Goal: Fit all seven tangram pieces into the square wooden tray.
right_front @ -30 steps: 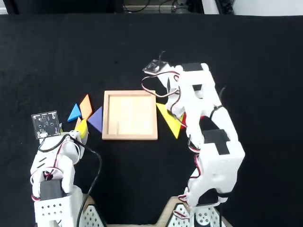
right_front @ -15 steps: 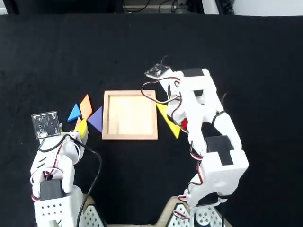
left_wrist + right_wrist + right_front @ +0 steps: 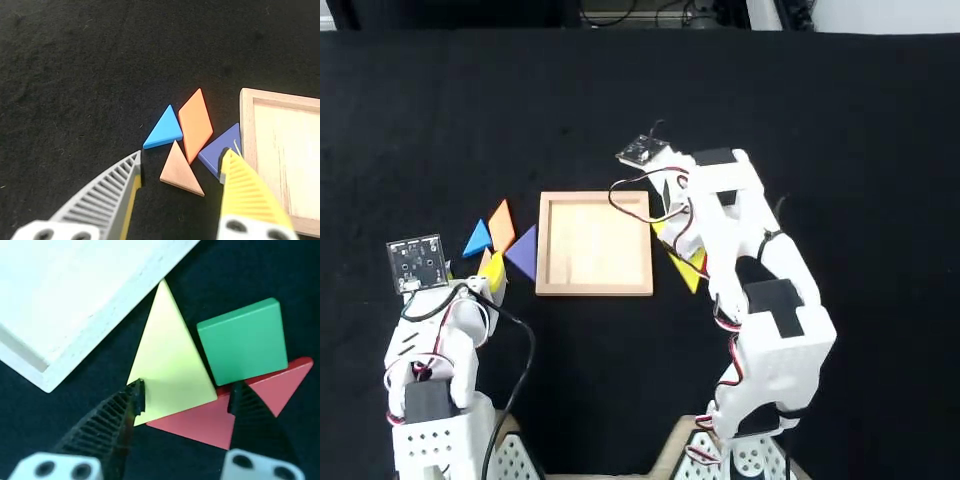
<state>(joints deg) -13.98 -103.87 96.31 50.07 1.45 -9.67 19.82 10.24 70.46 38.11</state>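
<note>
The square wooden tray (image 3: pixel 595 288) lies mid-table with nothing in it; its corner (image 3: pixel 45 374) and edge (image 3: pixel 246 125) show in the wrist views. My right gripper (image 3: pixel 187 389) hangs open just above the yellow triangle (image 3: pixel 170 360), with the green square (image 3: pixel 245 342) and red triangle (image 3: pixel 210 422) beside it. In the high view the right arm (image 3: pixel 720 215) covers most of the yellow triangle (image 3: pixel 686 272). My left gripper (image 3: pixel 182 157) is open over the peach triangle (image 3: pixel 180 170), near the blue triangle (image 3: pixel 162 131), orange parallelogram (image 3: pixel 195 122) and purple triangle (image 3: pixel 220 152).
Black cloth covers the table. Left of the tray lie the blue triangle (image 3: pixel 477 238), orange parallelogram (image 3: pixel 501 224) and purple triangle (image 3: pixel 524 252). The far third of the table holds nothing but cloth. Both arm bases stand at the near edge.
The right arm has swung a little toward the tray and now hides more of the yellow triangle. The left arm and the left-hand pieces have not moved.
</note>
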